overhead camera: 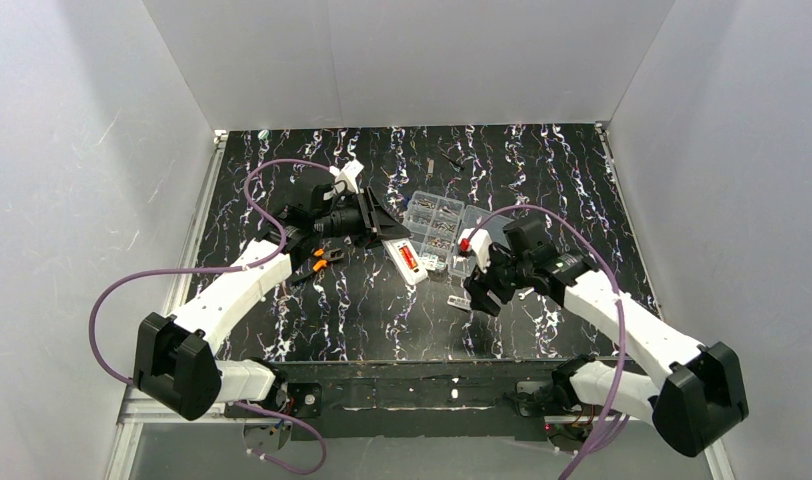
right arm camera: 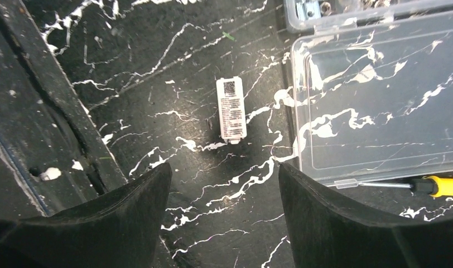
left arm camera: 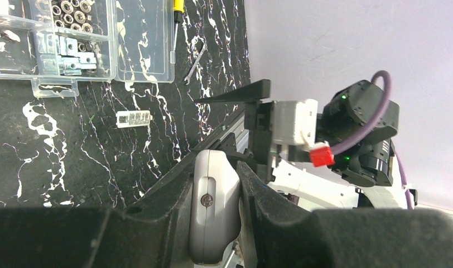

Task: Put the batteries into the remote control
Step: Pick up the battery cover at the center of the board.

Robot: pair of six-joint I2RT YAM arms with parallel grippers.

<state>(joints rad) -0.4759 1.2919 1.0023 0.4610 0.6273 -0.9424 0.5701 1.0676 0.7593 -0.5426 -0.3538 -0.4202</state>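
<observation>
Both arms are built of white shell links joined by chunky black joint housings: the left arm [overhead camera: 232,290] at lower left of the overhead frame, the right arm [overhead camera: 622,310] at lower right. A purple cable [overhead camera: 92,320] loops off each. The fingers [right arm camera: 129,223] are matte black wedges. A red plug [left arm camera: 322,155] and small green lights [left arm camera: 343,96] mark the right wrist.

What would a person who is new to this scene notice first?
First, the left gripper clamped on the white remote control, near the table's middle. Next, the right gripper open above a small white cover piece that lies on the black marbled table, beside a clear plastic box.
</observation>
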